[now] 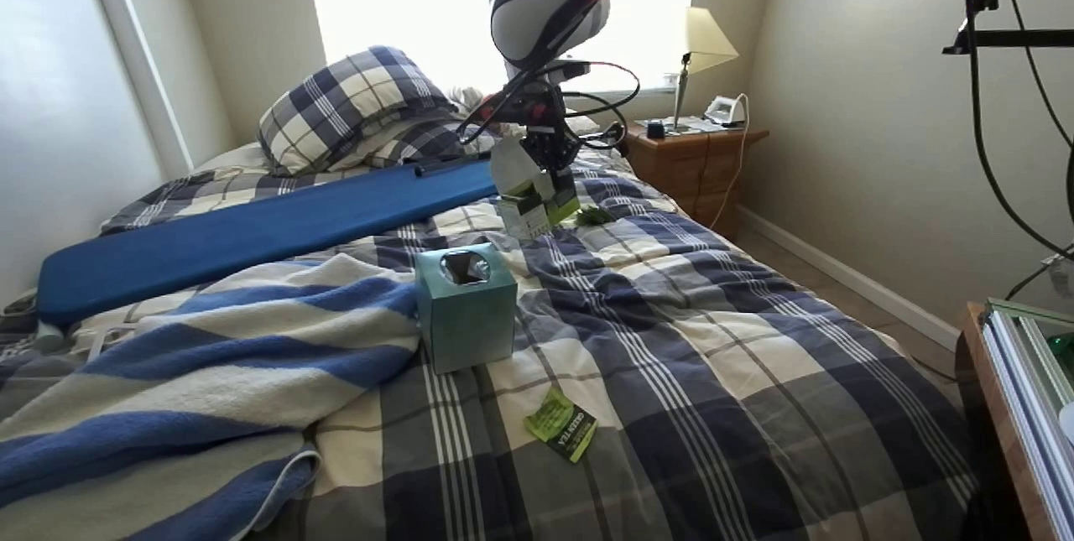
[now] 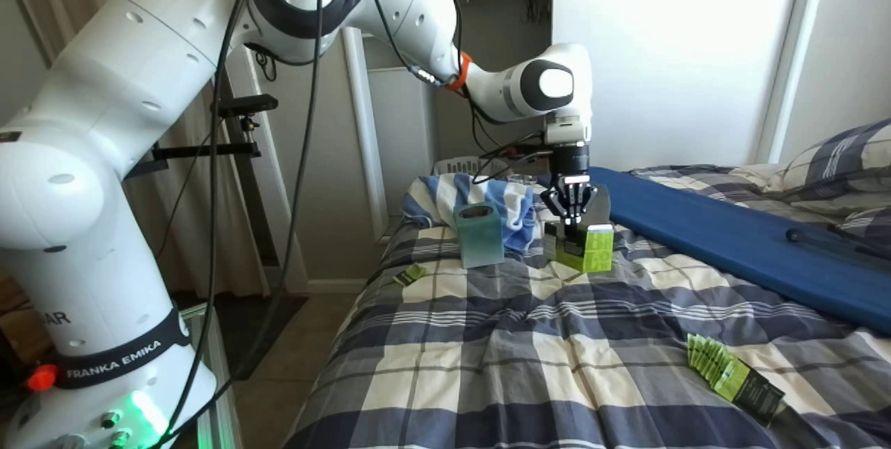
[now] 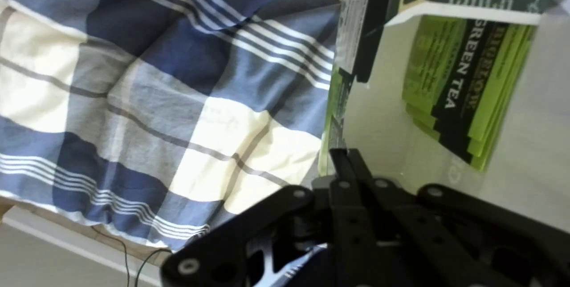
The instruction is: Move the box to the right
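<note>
The box (image 1: 522,218) is a small open green tea carton with a pale green-and-yellow outside and its lid flap standing up. It also shows in an exterior view (image 2: 597,251) close over the bed; I cannot tell if its base touches the cover. In the wrist view the box (image 3: 356,24) lies to the right, with green tea packets (image 3: 463,78) inside. My gripper (image 3: 345,151) is shut with the thin side wall of the box between its fingertips. The gripper points down at the box in both exterior views (image 1: 558,176) (image 2: 572,221).
A teal tissue box (image 1: 470,319) (image 2: 480,240) stands near the box, beside a striped towel (image 1: 277,348). A loose green packet (image 1: 564,425) lies on the plaid bed. A fan of packets (image 2: 731,376) lies elsewhere on it. A blue ironing board (image 1: 252,226) lies behind.
</note>
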`<action>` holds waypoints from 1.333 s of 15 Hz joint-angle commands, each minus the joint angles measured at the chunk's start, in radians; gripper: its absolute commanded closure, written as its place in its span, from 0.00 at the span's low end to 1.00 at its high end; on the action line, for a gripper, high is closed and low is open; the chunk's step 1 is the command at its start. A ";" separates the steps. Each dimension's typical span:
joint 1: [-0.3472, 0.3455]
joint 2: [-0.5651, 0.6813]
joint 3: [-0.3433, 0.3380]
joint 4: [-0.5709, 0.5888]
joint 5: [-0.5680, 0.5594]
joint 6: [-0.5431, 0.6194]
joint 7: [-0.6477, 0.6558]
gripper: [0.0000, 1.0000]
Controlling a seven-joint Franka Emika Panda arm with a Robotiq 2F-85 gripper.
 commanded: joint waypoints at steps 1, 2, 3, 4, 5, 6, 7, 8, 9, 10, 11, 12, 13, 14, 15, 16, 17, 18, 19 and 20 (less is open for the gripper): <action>-0.018 0.008 0.023 0.019 -0.019 0.027 0.040 0.99; -0.018 0.018 0.022 0.031 -0.019 0.048 0.063 0.99; -0.019 0.025 0.021 0.041 -0.018 0.056 0.075 0.99; -0.019 0.029 0.021 0.047 -0.018 0.059 0.082 0.99; -0.020 0.032 0.021 0.050 -0.018 0.059 0.085 0.99; -0.020 0.034 0.021 0.053 -0.018 0.059 0.087 0.99; -0.020 0.034 0.021 0.053 -0.018 0.059 0.087 0.99; -0.020 0.034 0.021 0.054 -0.018 0.059 0.088 0.99; -0.020 0.034 0.021 0.054 -0.018 0.059 0.088 0.99; -0.020 0.034 0.021 0.054 -0.018 0.059 0.088 1.00; -0.039 0.053 0.035 0.078 0.007 0.077 0.086 1.00; -0.056 0.076 0.053 0.109 0.023 0.096 0.068 1.00; -0.075 0.105 0.076 0.152 0.044 0.114 0.047 1.00; -0.083 0.133 0.085 0.191 0.044 0.126 0.037 1.00; -0.092 0.176 0.091 0.247 0.040 0.137 0.026 1.00; -0.105 0.212 0.100 0.294 0.044 0.155 0.016 1.00; -0.116 0.253 0.102 0.347 0.044 0.171 0.011 1.00; -0.129 0.285 0.108 0.388 0.050 0.176 0.004 1.00; -0.149 0.317 0.123 0.430 0.066 0.177 -0.012 1.00; -0.164 0.348 0.136 0.468 0.083 0.174 -0.021 1.00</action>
